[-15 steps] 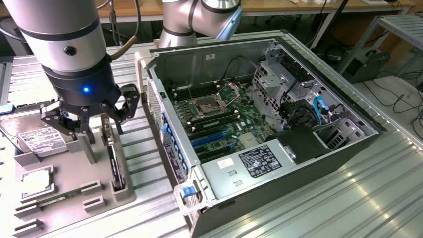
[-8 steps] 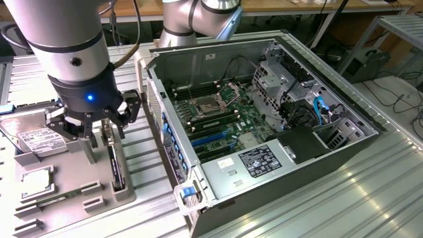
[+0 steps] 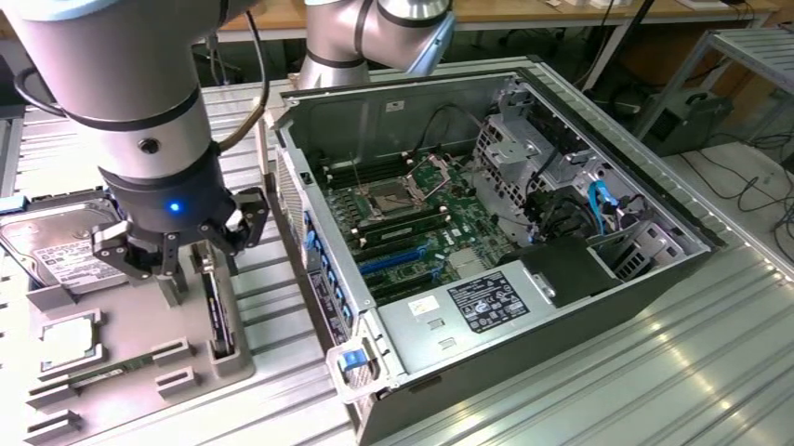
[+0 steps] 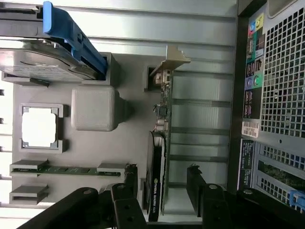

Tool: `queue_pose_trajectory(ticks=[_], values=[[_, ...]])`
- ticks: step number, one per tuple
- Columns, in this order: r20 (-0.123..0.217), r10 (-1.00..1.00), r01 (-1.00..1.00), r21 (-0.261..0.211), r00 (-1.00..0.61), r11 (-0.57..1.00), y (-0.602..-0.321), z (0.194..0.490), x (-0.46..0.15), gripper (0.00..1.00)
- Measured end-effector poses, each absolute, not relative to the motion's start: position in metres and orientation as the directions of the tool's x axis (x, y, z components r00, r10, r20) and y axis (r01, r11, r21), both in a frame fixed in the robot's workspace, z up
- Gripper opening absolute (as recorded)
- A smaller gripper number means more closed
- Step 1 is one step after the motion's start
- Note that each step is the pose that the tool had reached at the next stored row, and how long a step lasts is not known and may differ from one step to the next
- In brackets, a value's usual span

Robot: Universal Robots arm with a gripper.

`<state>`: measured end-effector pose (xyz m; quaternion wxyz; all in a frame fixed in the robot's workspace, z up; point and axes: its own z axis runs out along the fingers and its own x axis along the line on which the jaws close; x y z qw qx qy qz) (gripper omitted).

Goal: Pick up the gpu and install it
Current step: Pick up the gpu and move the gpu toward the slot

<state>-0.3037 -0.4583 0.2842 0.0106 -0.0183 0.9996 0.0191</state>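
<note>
The gpu [image 3: 219, 316] is a thin black card standing on its edge in a slot of the grey holder tray [image 3: 125, 390], at the exterior view's left. In the wrist view the gpu [image 4: 156, 186] is seen edge-on, with its silver bracket [image 4: 172, 59] at the far end. My gripper [image 3: 186, 277] hangs low over the tray at the card's near end. Its black fingers [image 4: 131, 177] stand apart, one on each side of the card, with a gap to the card on both sides. The gripper [image 4: 162, 175] is open and holds nothing.
On the same tray lie a silver hard drive [image 3: 59, 249] in a blue carrier [image 4: 71, 40], a processor [image 4: 40, 126] and a green memory stick [image 4: 57, 169]. The open computer case [image 3: 596, 307] lies to the exterior view's right, motherboard [image 3: 410, 232] exposed, its perforated rear panel [image 4: 281, 95] close by.
</note>
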Motion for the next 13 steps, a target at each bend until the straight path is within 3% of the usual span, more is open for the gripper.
queue_pose_trajectory(ticks=[13], values=[[-0.022,-0.018,-0.019,0.038,-1.000,0.999,-0.455,0.261,-0.305,0.54]])
